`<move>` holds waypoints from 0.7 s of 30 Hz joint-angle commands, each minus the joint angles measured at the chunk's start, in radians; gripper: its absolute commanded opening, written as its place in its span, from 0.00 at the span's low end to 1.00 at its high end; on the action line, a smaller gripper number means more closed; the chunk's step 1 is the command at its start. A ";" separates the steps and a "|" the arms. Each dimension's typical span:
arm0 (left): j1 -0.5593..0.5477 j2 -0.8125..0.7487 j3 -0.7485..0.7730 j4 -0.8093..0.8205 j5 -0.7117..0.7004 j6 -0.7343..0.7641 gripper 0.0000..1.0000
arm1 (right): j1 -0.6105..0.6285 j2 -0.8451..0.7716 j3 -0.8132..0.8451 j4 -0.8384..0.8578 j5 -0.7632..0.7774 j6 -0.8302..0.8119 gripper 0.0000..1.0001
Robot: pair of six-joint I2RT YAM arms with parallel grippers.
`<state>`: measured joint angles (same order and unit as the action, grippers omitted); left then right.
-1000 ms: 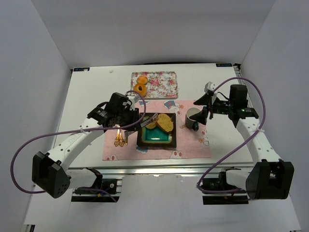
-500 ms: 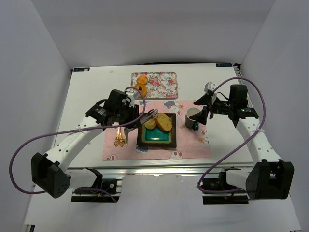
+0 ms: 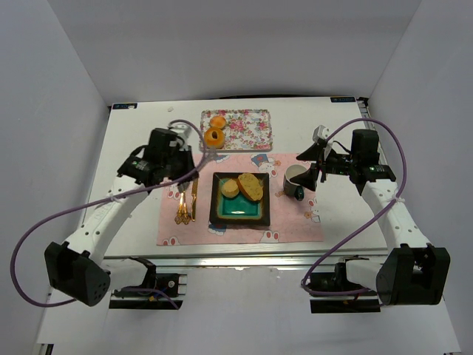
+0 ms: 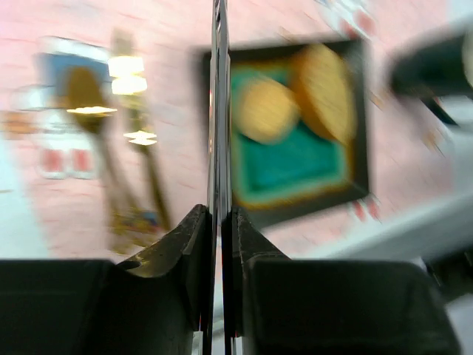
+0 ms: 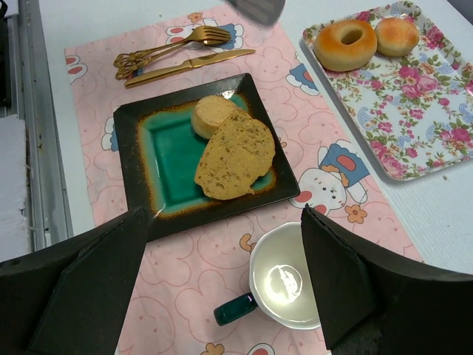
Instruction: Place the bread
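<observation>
Both pieces of the bread lie on the square teal plate (image 3: 240,209): a small round bun (image 3: 230,188) and, leaning against it, a larger oval toasted slice (image 3: 251,186). The right wrist view shows the bun (image 5: 213,115) and the slice (image 5: 235,155) touching. My left gripper (image 3: 185,151) is up and left of the plate, over the placemat's left part. Its jaws (image 4: 219,211) are shut on thin metal tongs (image 4: 218,111), whose tip (image 5: 257,7) shows in the right wrist view. My right gripper (image 3: 314,174) hangs open and empty over the cup (image 5: 284,277).
A pink placemat (image 3: 295,222) lies under the plate, the white cup (image 3: 298,177) and a gold fork (image 3: 181,207) and knife (image 3: 194,200). Behind it, a floral tray (image 3: 247,129) carries a ring doughnut (image 3: 215,137) and a round roll (image 3: 217,122).
My left gripper has drawn back up and to the left from over the plate, taking the tongs with it. The bun now lies free beside the slice. The right arm has not moved.
</observation>
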<state>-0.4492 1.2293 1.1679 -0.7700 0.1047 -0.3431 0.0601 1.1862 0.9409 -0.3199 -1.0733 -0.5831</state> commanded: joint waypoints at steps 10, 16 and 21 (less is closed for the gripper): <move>0.446 0.022 -0.355 0.501 -0.166 0.384 0.12 | 0.009 0.012 0.041 0.016 -0.023 -0.026 0.88; 0.544 0.202 -0.436 0.687 -0.135 0.428 0.22 | 0.009 0.015 0.042 0.022 -0.022 -0.031 0.88; 0.580 0.297 -0.453 0.709 -0.161 0.379 0.42 | 0.010 0.015 0.036 0.007 -0.001 -0.044 0.88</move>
<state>0.1104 1.5055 0.7265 -0.1162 -0.0448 0.0448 0.0658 1.2003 0.9417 -0.3183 -1.0721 -0.6071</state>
